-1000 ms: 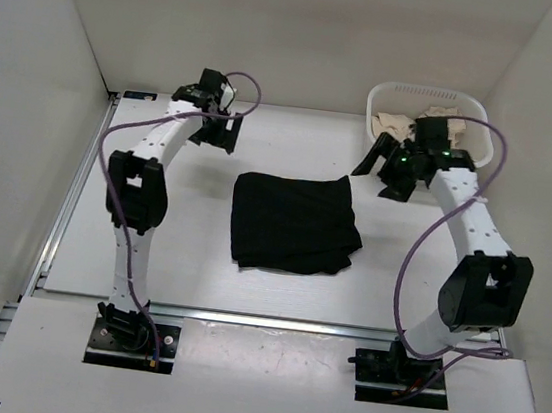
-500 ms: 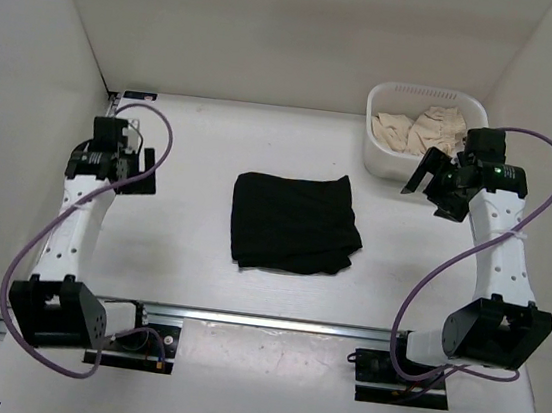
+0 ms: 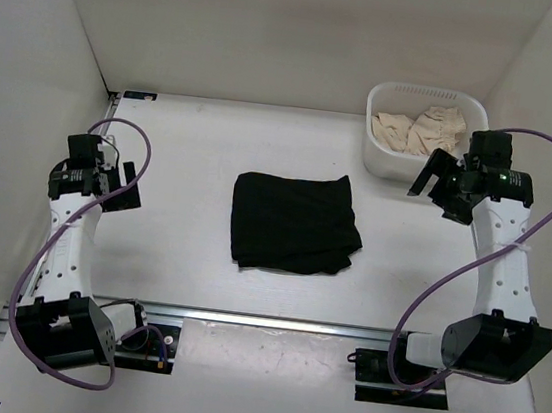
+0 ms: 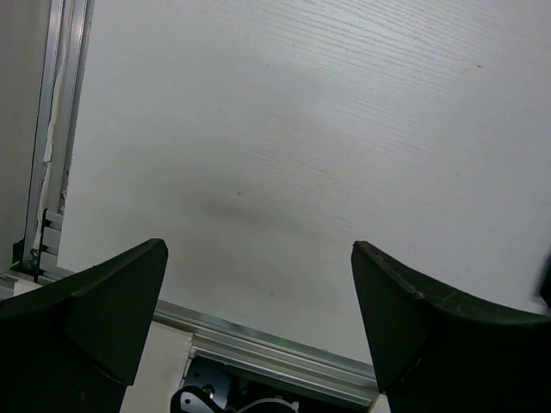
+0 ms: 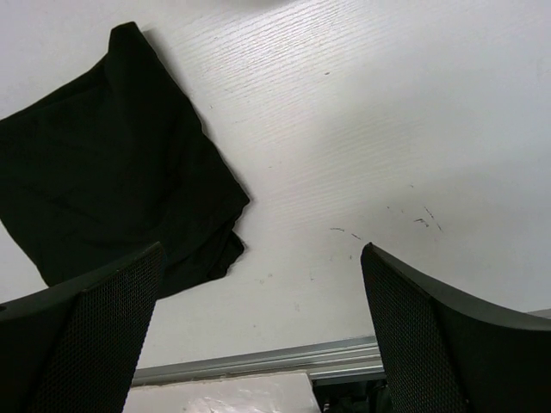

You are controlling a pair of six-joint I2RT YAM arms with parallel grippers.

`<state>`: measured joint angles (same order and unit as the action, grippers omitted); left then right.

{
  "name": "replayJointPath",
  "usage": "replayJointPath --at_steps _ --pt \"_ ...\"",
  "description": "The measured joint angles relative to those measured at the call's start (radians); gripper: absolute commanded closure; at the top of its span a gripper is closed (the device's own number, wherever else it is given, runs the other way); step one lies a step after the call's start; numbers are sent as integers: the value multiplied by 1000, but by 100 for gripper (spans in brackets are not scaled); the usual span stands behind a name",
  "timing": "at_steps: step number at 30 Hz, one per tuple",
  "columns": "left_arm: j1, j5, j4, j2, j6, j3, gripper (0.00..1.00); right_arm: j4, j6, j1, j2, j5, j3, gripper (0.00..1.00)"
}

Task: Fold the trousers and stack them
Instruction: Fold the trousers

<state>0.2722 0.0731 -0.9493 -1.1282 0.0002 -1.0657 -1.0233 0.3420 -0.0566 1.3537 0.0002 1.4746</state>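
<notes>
The black trousers (image 3: 294, 221) lie folded into a rough square in the middle of the table. They also show in the right wrist view (image 5: 112, 163) at the upper left. My left gripper (image 3: 118, 182) is open and empty over the table's left side, far from the trousers. In the left wrist view my left gripper (image 4: 258, 284) frames only bare table. My right gripper (image 3: 438, 184) is open and empty at the right, just in front of the basket. In the right wrist view my right gripper (image 5: 263, 292) frames bare table beside the trousers.
A white basket (image 3: 376, 150) at the back right holds beige cloth pieces (image 3: 421, 131). White walls close the left, back and right. A metal rail (image 3: 272, 320) runs along the table's near edge. It also shows in the left wrist view (image 4: 275, 357).
Both arms have drawn back from the middle. The left gripper swung from the back centre out to the left side and nearer. The right gripper moved right, away from the trousers. The trousers have not moved.
</notes>
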Motion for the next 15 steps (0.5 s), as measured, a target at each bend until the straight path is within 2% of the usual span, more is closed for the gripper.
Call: replayJointPath --at_steps 15 --pt "0 66 0 61 0 0 0 -6 -13 0 -33 16 -18 1"
